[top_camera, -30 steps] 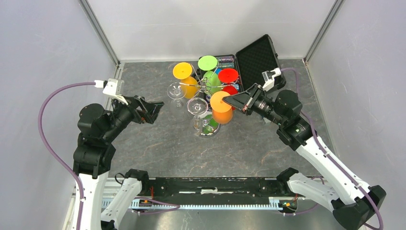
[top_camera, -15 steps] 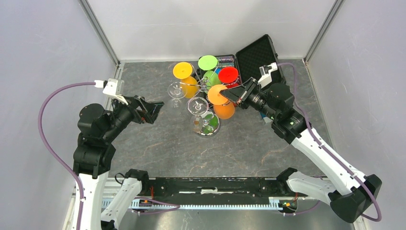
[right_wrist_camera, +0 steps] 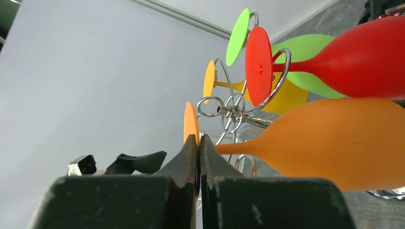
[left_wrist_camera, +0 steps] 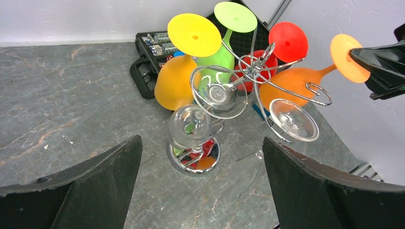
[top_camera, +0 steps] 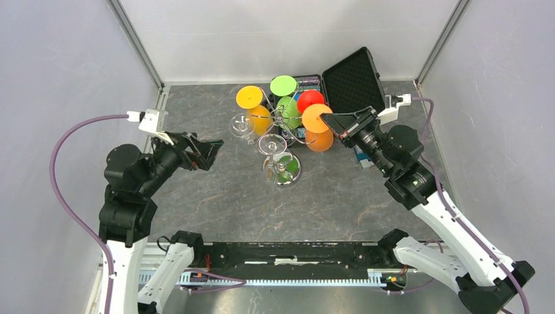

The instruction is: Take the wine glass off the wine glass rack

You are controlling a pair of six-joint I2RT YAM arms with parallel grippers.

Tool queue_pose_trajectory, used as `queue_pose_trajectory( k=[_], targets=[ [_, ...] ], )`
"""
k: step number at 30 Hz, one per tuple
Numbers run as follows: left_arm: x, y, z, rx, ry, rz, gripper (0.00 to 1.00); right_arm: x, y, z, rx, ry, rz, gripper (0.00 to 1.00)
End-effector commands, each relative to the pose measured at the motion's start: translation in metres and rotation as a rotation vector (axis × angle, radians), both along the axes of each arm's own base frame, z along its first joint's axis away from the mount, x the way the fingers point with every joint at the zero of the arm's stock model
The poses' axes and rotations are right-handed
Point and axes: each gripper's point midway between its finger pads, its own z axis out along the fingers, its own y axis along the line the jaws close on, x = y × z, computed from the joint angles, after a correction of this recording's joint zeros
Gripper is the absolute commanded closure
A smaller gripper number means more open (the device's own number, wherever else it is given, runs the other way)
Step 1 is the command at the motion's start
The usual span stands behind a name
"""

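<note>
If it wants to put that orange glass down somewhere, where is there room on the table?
The widest bare patch lies between the rack's base and the black rail by the arms. A narrower one lies between rack and left gripper. Behind, it is crowded: open black case, hanging glasses, right gripper pinching the orange glass.

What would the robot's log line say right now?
right end effector: shut on orange wine glass foot | left end effector: open, apart from wine glass rack
</note>
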Motion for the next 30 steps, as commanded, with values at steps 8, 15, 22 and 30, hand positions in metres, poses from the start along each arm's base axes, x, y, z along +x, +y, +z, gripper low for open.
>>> queue_pose_trajectory(
  k=[8,15,22,30],
  targets=[
    [-0.015,-0.018,0.026,-0.114,-0.027,-0.098,0.0,-0.028,-0.045,0.022,0.077,-0.069,-0.117,1.0],
    [-0.035,-0.047,0.064,-0.246,-0.079,-0.295,0.0,-0.065,-0.065,0.081,0.186,-0.256,-0.093,1.0],
    [-0.036,-0.072,0.112,-0.578,0.003,-0.49,0.0,-0.121,-0.06,0.156,0.373,-0.536,0.12,1.0],
    [-0.014,-0.089,0.128,-0.795,0.132,-0.559,0.0,-0.165,-0.055,0.194,0.572,-0.731,0.352,1.0]
  ],
)
